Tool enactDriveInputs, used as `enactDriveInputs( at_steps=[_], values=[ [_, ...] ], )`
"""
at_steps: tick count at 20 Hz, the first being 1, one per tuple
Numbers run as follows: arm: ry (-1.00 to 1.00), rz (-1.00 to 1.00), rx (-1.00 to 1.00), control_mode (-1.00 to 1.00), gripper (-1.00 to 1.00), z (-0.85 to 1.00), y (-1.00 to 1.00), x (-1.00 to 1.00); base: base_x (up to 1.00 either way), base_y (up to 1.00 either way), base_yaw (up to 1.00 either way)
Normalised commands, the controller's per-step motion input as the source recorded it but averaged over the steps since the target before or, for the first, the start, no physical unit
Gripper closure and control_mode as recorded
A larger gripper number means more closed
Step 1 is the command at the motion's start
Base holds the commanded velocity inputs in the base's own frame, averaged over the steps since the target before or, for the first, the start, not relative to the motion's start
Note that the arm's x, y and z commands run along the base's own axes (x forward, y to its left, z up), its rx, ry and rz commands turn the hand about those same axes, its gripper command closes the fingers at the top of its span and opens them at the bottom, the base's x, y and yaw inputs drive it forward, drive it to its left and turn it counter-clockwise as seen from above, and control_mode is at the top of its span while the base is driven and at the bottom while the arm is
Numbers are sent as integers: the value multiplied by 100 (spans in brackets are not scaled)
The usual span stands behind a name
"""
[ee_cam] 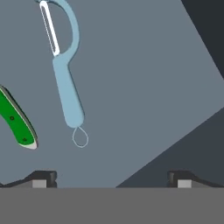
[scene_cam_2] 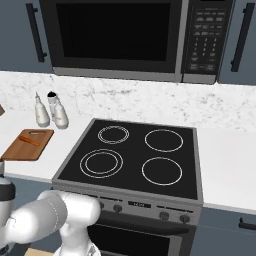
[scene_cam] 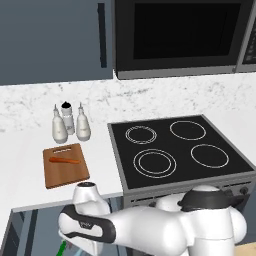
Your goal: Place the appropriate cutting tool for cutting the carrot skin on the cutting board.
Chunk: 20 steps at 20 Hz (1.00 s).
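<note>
Arm folded low, reaching down left of base; claw (ee_cam: 111,178) spread wide, fingertips (ee_cam: 43,178) gripping nothing.

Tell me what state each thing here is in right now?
Peeler: lying flat on a grey surface, not held.
Green-handled knife: lying beside the peeler, apart from it.
Hand: open, holding nothing.
Carrot: lying on the board.
Cutting board: flat on the counter.
Stove: nothing on its burners.

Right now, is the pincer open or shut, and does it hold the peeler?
Open and empty. In the hand view the pincer has its tips far apart, and the peeler lies flat on the grey surface ahead of them, untouched.
</note>
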Motion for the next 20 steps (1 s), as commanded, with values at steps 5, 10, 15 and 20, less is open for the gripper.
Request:
enactDriveInputs(
  at_steps=[5, 10, 15, 20],
  values=[
    [-7, 0, -7, -100, -100, -21, 19, 21, 0, 0, 0],
    [-6, 0, -6, -100, -100, -20, 19, 33, 0, 0, 0],
    [-2, 0, -2, -100, -100, -25, 1, 26, 0, 0, 0],
    [-3, 3, 0, -100, -100, -30, -9, 5, 0, 0, 0]
  ],
)
